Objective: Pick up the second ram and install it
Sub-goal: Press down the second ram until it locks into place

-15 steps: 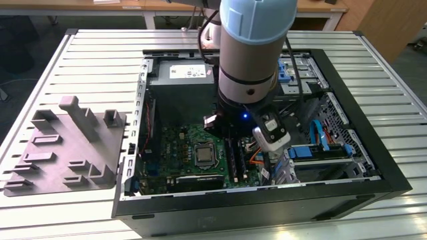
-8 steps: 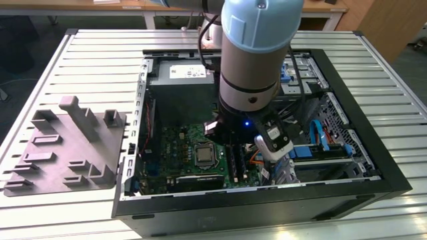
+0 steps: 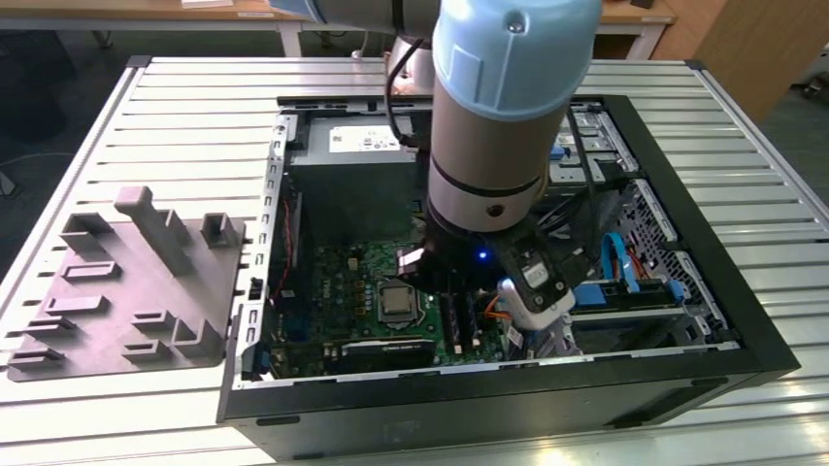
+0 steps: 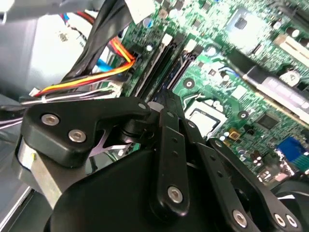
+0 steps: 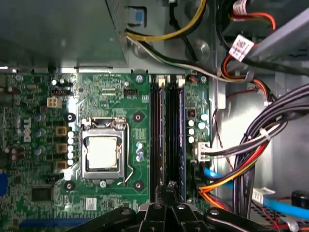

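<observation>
In the exterior view: one computer case (image 3: 725,320) laid on its side on the slatted tabletop (image 3: 194,116), open side up, presumably to allow reach from above. One arm lowered inside, gripper (image 3: 453,291) close over the green motherboard (image 3: 344,282). One grey moulded fixture (image 3: 130,291) right beside the case, toward the exterior view's left.

In the second wrist view: black fingers (image 4: 166,108) drawn together, poised above the slot rails (image 4: 161,60). Pinching nothing.

In the first wrist view: gripper (image 5: 166,187) closed, lined up with the rails, seemingly four, beside one processor socket (image 5: 103,152). One bluish strip on edge in the outermost rail, taken for the second ram (image 5: 181,140), just beside the fingertips, likely seated or being pressed home.
</observation>
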Controlling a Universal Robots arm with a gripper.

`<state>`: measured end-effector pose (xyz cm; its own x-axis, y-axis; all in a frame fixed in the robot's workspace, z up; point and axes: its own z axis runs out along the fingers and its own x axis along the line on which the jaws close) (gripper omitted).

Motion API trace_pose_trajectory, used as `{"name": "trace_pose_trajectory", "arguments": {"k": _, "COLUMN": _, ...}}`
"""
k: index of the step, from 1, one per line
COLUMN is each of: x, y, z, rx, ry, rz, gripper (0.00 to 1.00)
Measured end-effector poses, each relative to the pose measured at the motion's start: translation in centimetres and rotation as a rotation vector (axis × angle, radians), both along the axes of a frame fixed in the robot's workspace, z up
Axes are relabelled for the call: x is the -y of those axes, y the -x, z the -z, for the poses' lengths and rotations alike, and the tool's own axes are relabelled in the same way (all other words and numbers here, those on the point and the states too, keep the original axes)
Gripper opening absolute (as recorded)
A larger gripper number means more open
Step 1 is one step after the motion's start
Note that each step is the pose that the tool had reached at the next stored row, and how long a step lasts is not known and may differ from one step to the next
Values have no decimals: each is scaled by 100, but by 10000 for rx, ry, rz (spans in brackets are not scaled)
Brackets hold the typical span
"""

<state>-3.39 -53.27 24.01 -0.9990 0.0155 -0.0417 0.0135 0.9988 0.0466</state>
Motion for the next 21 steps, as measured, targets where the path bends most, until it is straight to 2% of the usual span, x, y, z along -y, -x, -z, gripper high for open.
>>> {"name": "trace_pose_trajectory", "arguments": {"k": 6, "x": 42, "y": 0, "z": 34, "rx": 0, "ry": 0, "rz": 0, "gripper": 10}}
{"name": "trace_pose_trajectory", "arguments": {"k": 11, "x": 43, "y": 0, "z": 39, "rx": 0, "ry": 0, "rz": 0, "gripper": 10}}
{"name": "trace_pose_trajectory", "arguments": {"k": 21, "x": 51, "y": 0, "z": 120, "rx": 0, "ry": 2, "rz": 0, "gripper": 10}}
